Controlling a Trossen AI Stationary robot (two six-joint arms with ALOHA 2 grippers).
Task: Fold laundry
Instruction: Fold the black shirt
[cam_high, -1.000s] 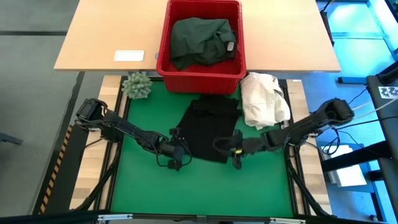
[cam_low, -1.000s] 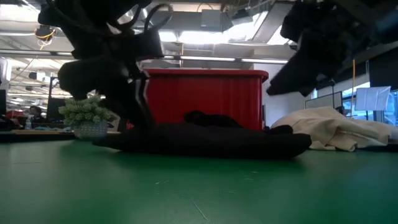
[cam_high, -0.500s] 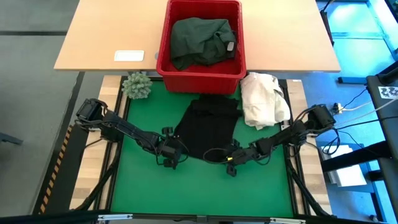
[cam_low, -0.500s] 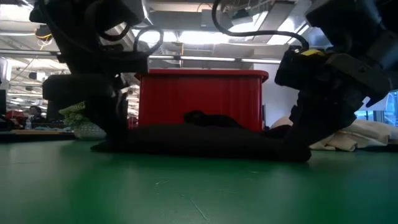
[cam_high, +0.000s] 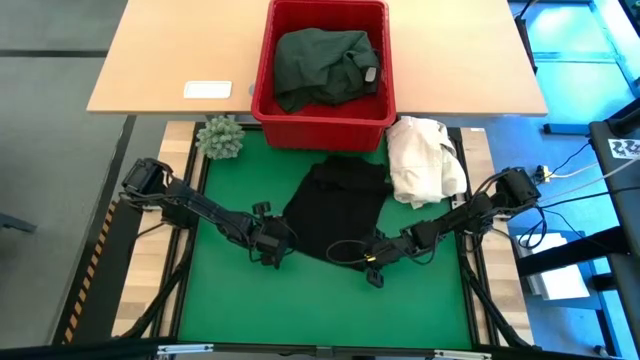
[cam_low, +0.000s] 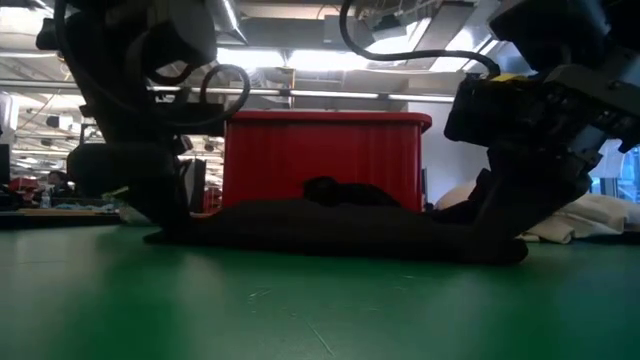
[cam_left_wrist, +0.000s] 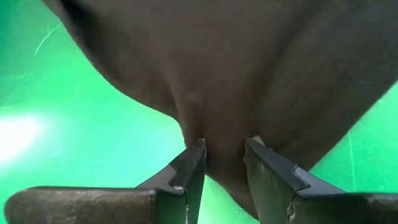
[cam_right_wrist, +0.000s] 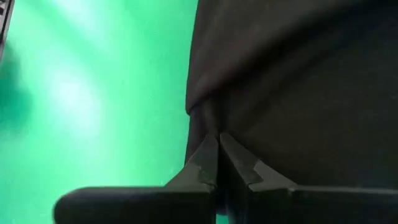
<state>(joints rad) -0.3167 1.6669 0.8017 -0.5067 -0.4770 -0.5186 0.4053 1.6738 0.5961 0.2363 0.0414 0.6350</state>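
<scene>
A black garment (cam_high: 337, 205) lies spread flat on the green mat, in front of a red basket (cam_high: 262, 75) that holds a dark green garment (cam_high: 320, 60). My left gripper (cam_high: 272, 247) is down at the black garment's near left corner and open around it; it also shows in the low view (cam_low: 168, 215) and the left wrist view (cam_left_wrist: 224, 149). My right gripper (cam_high: 372, 264) is at the near right corner, shut on the cloth, and is seen in the low view (cam_low: 505, 235) and the right wrist view (cam_right_wrist: 217, 140). My left gripper has the black garment's near edge at its left corner (cam_left_wrist: 221, 121) between its two open fingers, coming low from the table's left. The cloth puckers toward the fingers and lies on the mat. My right gripper pinches the near edge at the right corner (cam_right_wrist: 208, 118), coming low from the table's right. Folds run into its fingers (cam_right_wrist: 202, 162), and the cloth there rests on the mat.
A cream-white cloth heap (cam_high: 425, 160) lies on the mat's far right, touching the black garment's far right side. A small potted plant (cam_high: 220, 137) stands at the far left corner. A white card (cam_high: 208, 90) lies on the wooden table behind. Bare green mat (cam_high: 320, 310) spreads nearer.
My right gripper has come down from above the garment toward the near edge onto its near right corner. My left gripper has shifted a little toward the table's left. The garment's near edge has been drawn wider between them, while its far part stays by the basket.
</scene>
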